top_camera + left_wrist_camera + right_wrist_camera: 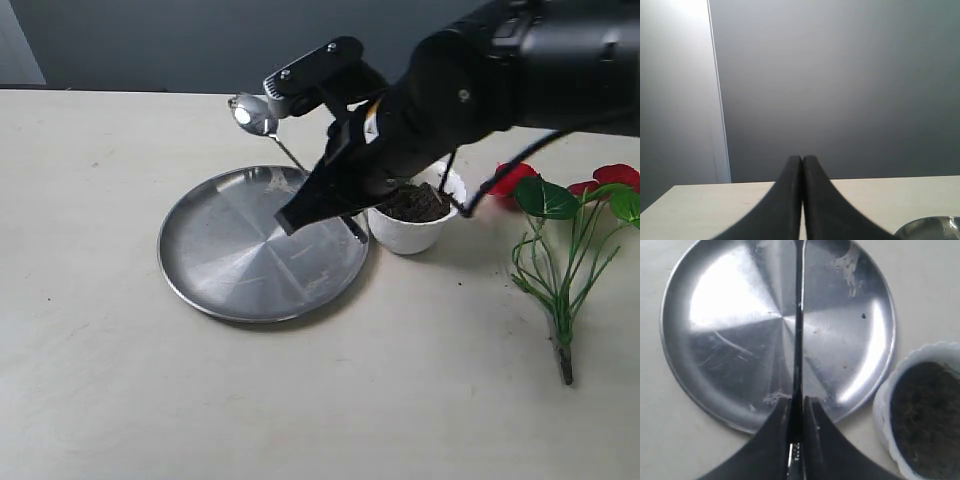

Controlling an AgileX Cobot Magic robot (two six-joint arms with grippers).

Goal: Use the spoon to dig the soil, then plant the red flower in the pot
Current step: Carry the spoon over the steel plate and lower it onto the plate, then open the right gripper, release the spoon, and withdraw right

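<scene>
I see the spoon clamped by its thin handle in my right end effector, the shiny bowl lifted clear above the far rim of the steel plate. In the right wrist view the handle runs straight out between the two dark fingers, which are pinched tight on it, over the middle of the plate. The right arm reaches in from the right, angled down and across toward the plate, its body passing over the pot. The pot stands on the bench just beside the plate, filled with the soil. The red flower lies flat on the bench well to the right of the pot. My left end effector is clenched on nothing, fingers pressed together, pointing level over the bench edge.
</scene>
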